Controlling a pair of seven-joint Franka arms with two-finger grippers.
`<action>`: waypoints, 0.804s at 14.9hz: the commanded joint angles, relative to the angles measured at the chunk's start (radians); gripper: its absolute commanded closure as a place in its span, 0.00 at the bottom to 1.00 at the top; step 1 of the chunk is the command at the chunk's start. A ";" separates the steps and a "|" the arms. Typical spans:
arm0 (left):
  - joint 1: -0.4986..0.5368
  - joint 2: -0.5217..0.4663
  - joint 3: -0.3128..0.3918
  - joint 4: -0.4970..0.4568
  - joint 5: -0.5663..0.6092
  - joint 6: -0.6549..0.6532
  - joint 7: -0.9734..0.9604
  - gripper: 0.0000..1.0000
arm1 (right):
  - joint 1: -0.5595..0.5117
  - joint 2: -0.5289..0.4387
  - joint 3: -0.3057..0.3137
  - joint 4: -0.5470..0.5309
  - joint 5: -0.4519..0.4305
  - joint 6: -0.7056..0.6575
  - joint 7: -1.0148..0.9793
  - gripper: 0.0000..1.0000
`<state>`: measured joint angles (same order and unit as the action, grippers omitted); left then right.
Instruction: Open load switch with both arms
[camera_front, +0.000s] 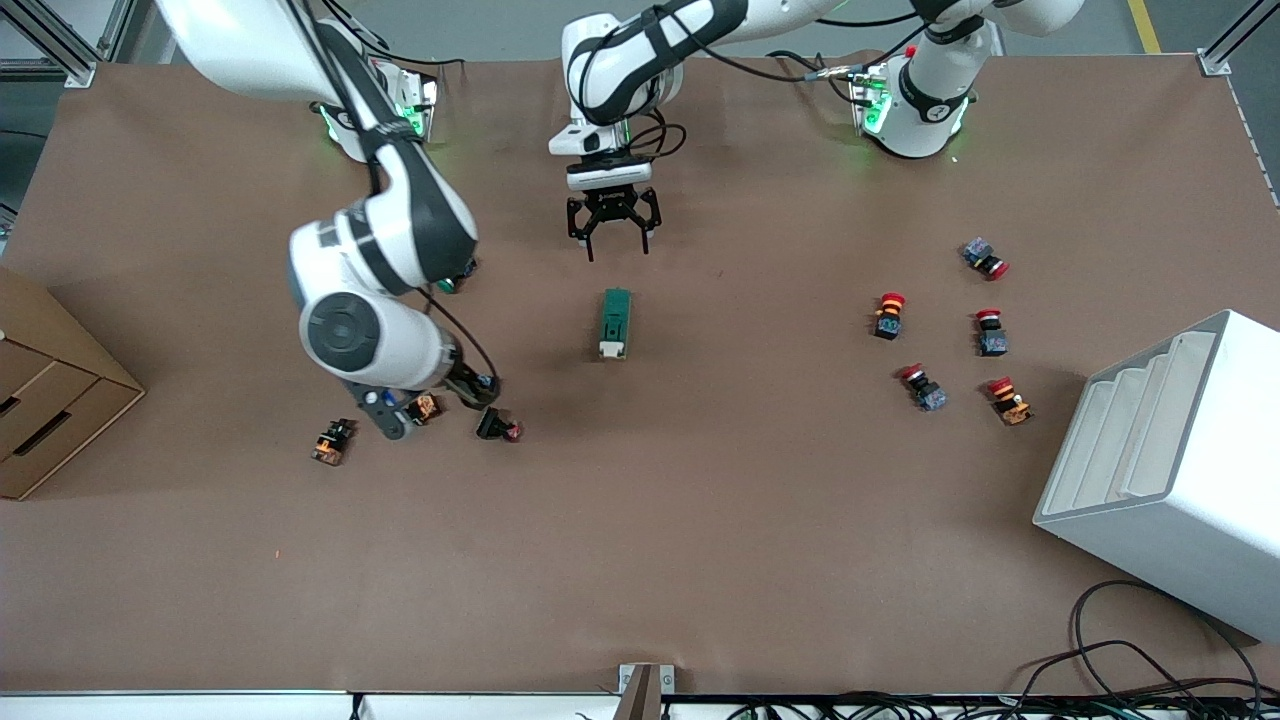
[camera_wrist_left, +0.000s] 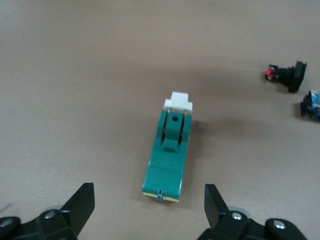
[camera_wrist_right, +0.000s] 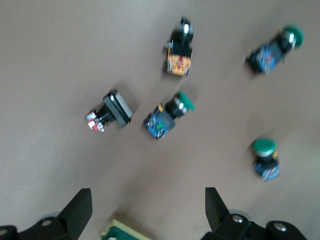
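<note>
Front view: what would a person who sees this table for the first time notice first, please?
The dark-green load switch lies alone mid-table, its white toggle end toward the front camera. The left tool hangs open over the bare table just past its green end. Red-capped push-buttons cluster toward the left arm's end; the right tool, also open, is over the green-capped ones.

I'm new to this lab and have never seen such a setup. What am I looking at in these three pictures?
Two white robot arms stand at a brown table. One picture looks down from above; the other two come from cameras on each arm's wrist. The left claw hangs open over the table, just short of the load switch, a green block with a white toggle. The right claw is open too, over a cluster of push-buttons toward the right arm's end. Red-capped buttons lie toward the left arm's end, beside a white rack. Nothing is held.
</note>
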<state>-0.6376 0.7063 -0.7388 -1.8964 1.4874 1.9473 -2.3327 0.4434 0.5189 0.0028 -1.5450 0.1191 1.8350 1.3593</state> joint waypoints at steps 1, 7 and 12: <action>-0.007 0.024 0.007 -0.001 0.088 0.005 -0.011 0.04 | 0.072 0.128 -0.004 0.133 0.016 -0.013 0.206 0.00; -0.014 0.071 0.027 -0.032 0.238 -0.008 -0.053 0.04 | 0.187 0.248 -0.004 0.161 0.022 0.134 0.487 0.00; -0.108 0.096 0.133 -0.043 0.330 -0.041 -0.158 0.04 | 0.244 0.294 -0.004 0.160 0.024 0.155 0.581 0.00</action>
<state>-0.6819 0.7943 -0.6647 -1.9409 1.7688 1.9327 -2.4315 0.6648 0.7956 0.0054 -1.4060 0.1313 1.9921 1.8993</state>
